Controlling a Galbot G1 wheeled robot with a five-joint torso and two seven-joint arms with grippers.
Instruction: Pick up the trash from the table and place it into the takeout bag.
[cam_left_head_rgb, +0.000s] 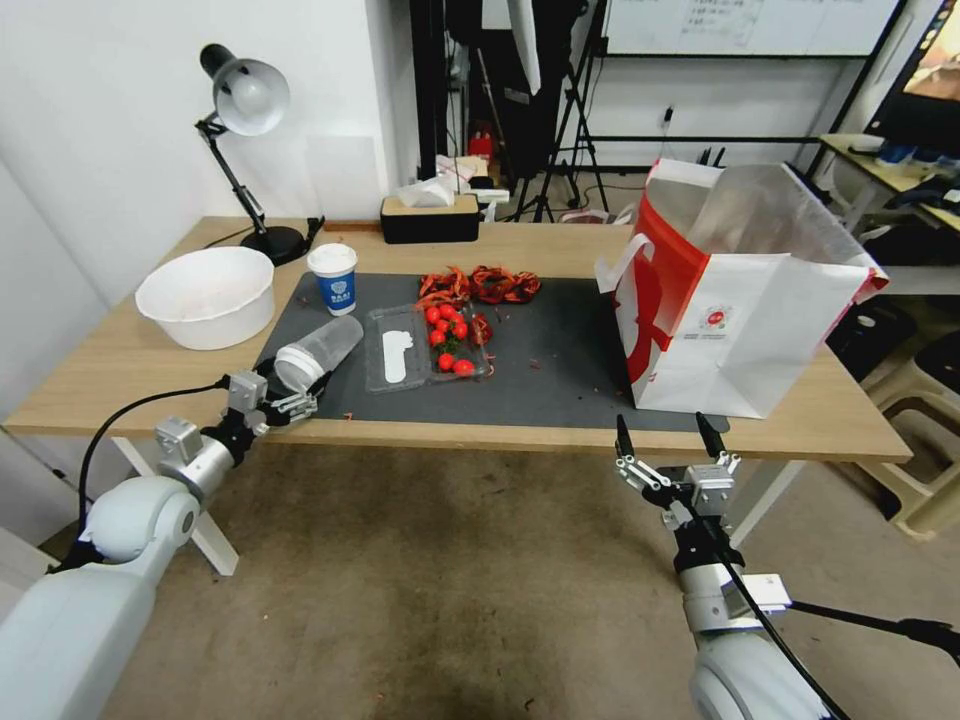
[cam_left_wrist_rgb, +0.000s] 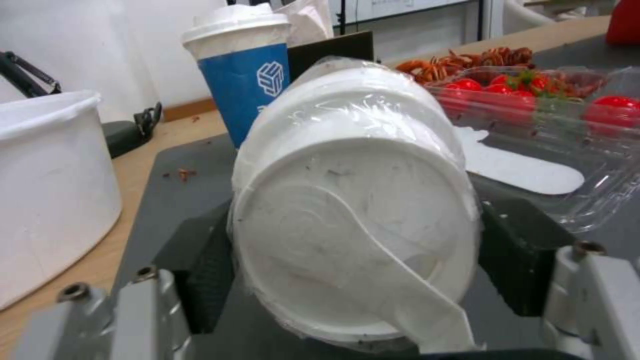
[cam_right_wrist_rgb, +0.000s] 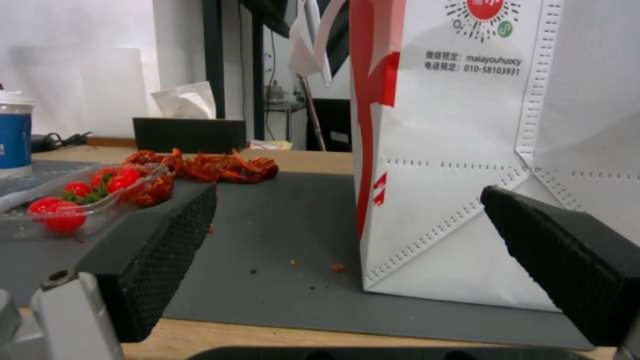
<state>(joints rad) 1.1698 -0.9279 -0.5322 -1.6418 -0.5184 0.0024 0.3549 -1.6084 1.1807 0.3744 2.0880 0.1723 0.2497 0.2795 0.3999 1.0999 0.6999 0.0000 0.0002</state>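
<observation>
Two end effectors: left end effector (cam_left_head_rgb: 290, 398) clamped around the clear white-lidded cup (cam_left_head_rgb: 317, 353), right end effector (cam_left_head_rgb: 670, 438) spread wide near the takeout bag (cam_left_head_rgb: 745, 330).

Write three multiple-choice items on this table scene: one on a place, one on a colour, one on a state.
1. Where does the takeout bag stand?
A. At the table's right end
B. At the table's left end beside the lamp
C. On the floor

2. What colour is the upright paper cup's body?
A. Green
B. Blue
C. Black

3. How is the clear white-lidded cup placed?
A. Upright
B. Inside the bag
C. On its side between the left gripper's fingers

Answers:
1 A, the head view shows it at the right.
2 B, blue with a white logo.
3 C, its lid faces the left wrist camera.
</observation>
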